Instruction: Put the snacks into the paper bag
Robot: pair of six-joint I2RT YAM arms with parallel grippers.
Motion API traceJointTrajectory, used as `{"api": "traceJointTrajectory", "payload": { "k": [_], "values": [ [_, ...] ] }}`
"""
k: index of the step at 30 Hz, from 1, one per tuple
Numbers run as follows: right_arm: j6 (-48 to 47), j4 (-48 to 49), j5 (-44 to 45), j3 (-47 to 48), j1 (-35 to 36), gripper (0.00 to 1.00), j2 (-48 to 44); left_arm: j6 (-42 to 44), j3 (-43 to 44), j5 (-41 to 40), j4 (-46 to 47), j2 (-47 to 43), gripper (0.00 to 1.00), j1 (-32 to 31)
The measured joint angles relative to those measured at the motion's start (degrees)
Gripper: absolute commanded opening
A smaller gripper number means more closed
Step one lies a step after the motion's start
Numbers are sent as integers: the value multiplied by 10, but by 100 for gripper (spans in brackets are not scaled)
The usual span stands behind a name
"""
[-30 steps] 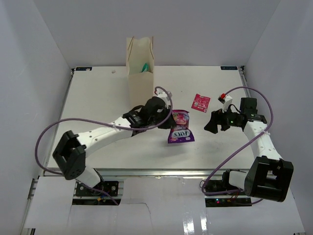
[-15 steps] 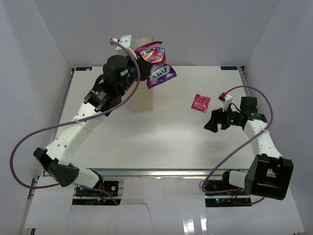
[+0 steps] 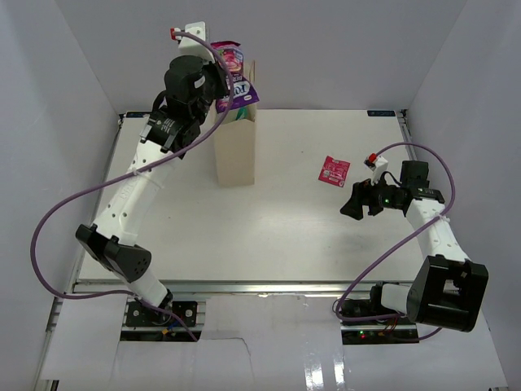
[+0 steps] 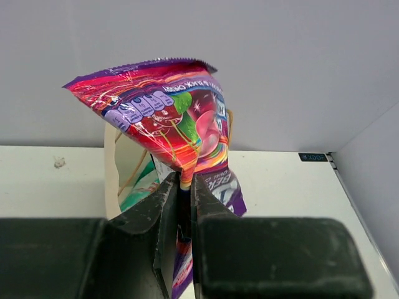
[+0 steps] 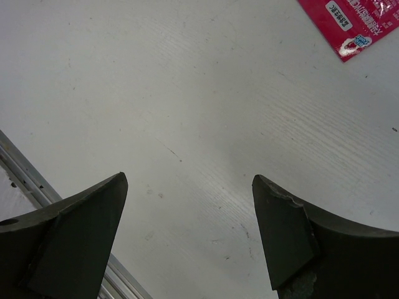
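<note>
My left gripper (image 3: 220, 81) is shut on the purple-pink snack packet (image 3: 233, 75), holding it high over the open top of the cream paper bag (image 3: 234, 151). In the left wrist view the packet (image 4: 168, 121) is pinched between the jaws (image 4: 185, 184), and the bag's mouth (image 4: 112, 168) shows just behind it with a teal-and-white packet (image 4: 142, 184) inside. A small pink-red packet (image 3: 334, 171) lies flat on the table right of the bag. My right gripper (image 3: 352, 208) hovers open a little right of it; its wrist view catches the packet's corner (image 5: 352, 25) at top right.
White enclosure walls close in the table (image 3: 244, 228) on the left, back and right. A metal rail (image 5: 25, 171) runs along the table's front edge. Purple cables loop from both arms.
My left arm lifted the purple-pink packet from the table's middle up and back to above the bag's mouth. The right arm and the pink-red packet stayed where they were.
</note>
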Motion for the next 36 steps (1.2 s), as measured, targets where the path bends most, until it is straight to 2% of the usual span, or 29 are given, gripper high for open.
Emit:
{"api": "traceJointTrajectory", "payload": {
  "k": [14,23,24,26,27,30,33,34,36],
  "values": [
    [2,6,-2,0,0,87,16,51,-13,-26,37,-16,0,2],
    [3,14,-3,0,-1,87,17,65,38,-25,33,110,0,13],
    [3,14,-3,0,-2,87,17,68,41,-25,30,120,2,14],
    [3,14,-3,0,-4,87,17,73,46,-24,21,132,23,14],
    [3,15,-3,0,-4,87,17,73,46,-24,19,134,42,14],
    [6,16,-3,0,-4,87,18,72,46,-19,22,130,64,16],
    [29,33,3,2,-3,88,30,64,46,-10,24,116,76,16],
    [40,36,10,7,-3,91,44,63,45,-7,24,111,79,16],
    [67,40,37,33,4,91,87,56,45,3,24,98,84,16]
  ]
}}
